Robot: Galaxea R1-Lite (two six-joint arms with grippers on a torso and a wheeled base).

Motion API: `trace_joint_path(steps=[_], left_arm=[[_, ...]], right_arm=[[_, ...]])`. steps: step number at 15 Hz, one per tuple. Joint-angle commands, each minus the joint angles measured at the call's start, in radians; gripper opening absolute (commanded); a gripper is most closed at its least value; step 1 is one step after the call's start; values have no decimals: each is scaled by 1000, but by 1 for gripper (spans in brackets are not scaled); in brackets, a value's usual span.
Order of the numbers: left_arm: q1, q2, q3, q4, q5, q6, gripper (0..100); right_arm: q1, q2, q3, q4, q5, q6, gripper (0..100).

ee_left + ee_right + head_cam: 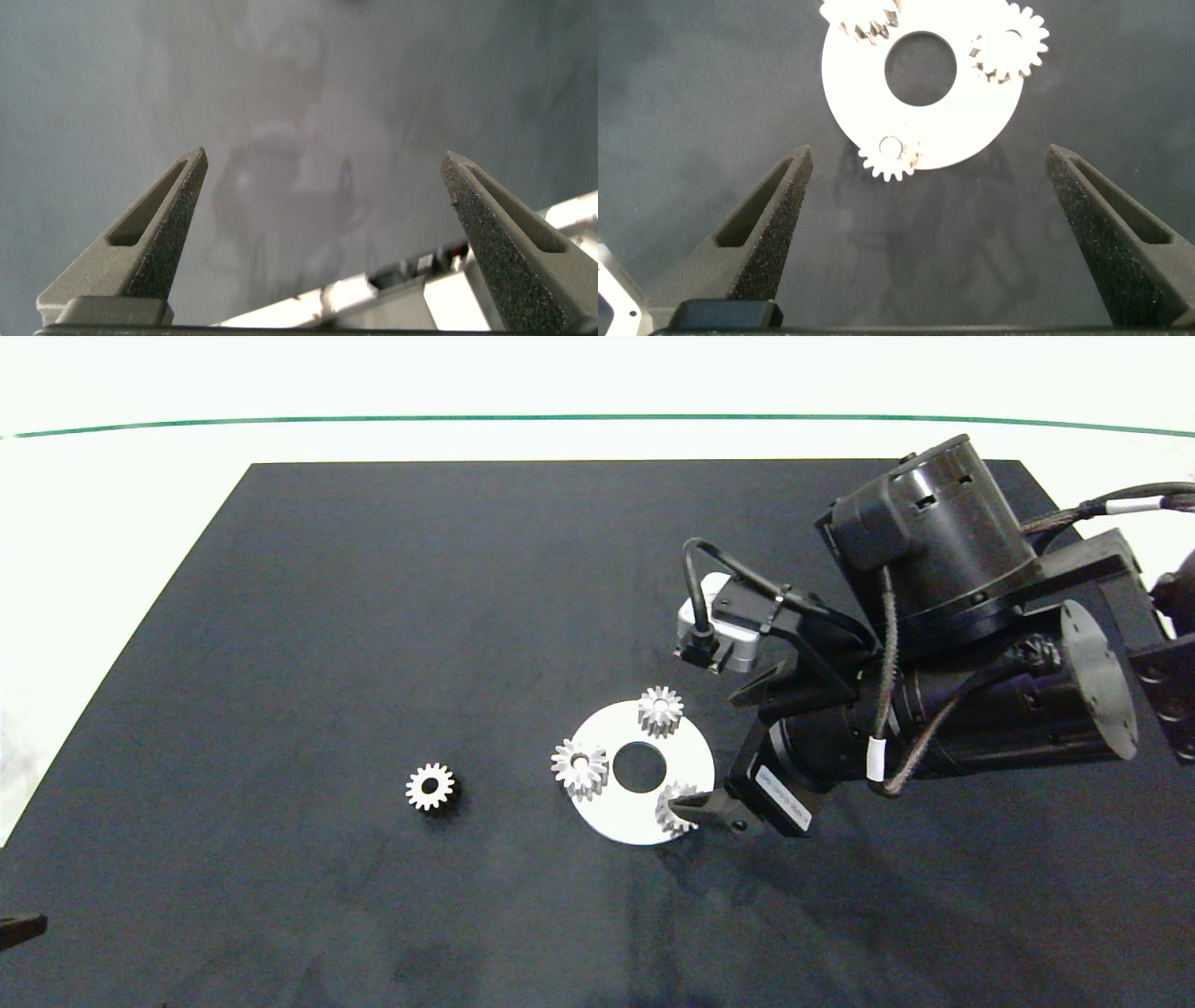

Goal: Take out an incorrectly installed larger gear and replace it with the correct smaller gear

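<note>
A white disc plate (616,821) with a round centre hole carries three silver gears. The larger gear (580,768), tall with dark flanks, stands on the plate's left rim and shows at the right wrist picture's edge (864,19). Two lower gears sit at the plate's far side (660,710) (1008,47) and near right rim (672,803) (890,157). The smaller gear (430,787) lies loose on the mat, left of the plate. My right gripper (698,812) (926,154) is open, higher than the near-right gear, nothing between its fingers. My left gripper (325,159) is open and empty.
A black mat (373,616) covers the table, with white surface beyond its far and left edges. The bulky right arm (934,663) reaches over the mat's right part. A dark piece of the left arm (19,927) shows at the lower left edge.
</note>
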Motion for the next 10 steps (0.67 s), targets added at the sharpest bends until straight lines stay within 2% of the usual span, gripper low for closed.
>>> trace_joint_path(steps=[1,4,6,7,8,10], left_arm=[[7,-17,-5,-14,2,-3,100],[7,-40,-3,-16,2,-2,100],[8,-52,-3,-14,1,-2,100],[8,-57,-3,-14,1,-2,100],[8,-60,-3,-14,1,-2,100],[8,-61,-3,-14,2,-2,100]], right_arm=[[27,105,-102,51,-1,-6,100],[61,172,-156,53,-10,-32,100],[78,200,-176,55,-24,-73,100],[88,220,-191,55,-53,-104,100],[99,233,-205,53,-70,-109,100],[110,261,-236,58,-79,-119,100]])
